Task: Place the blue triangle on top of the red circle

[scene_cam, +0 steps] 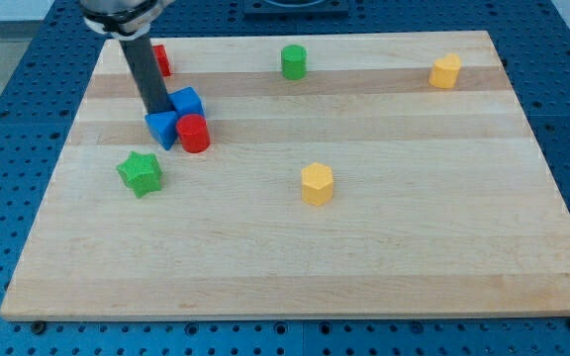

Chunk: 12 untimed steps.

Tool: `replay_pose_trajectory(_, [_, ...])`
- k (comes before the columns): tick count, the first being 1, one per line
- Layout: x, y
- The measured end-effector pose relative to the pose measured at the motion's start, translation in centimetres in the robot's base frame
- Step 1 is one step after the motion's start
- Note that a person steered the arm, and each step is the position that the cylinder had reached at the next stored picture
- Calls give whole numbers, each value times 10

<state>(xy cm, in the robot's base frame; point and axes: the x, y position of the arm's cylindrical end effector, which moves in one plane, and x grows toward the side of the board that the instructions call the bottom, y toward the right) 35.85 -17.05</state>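
Yellow hexagonal block (317, 184) is sitting well right of my tip (158, 113). Tip — gripless, holding nothing — is pressing behind the blue triangular block (162, 128), nudging it against the red cylindrical block (194, 133) just right.
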Motion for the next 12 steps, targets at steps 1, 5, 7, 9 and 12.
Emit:
replay_pose_trajectory(1, [0, 29])
replay_pose_trajectory(5, [-8, -68])
replay_pose_trajectory(7, [53, -57])
replay_pose_trajectory(9, [43, -10])
replay_pose_trajectory(12, [43, 84])
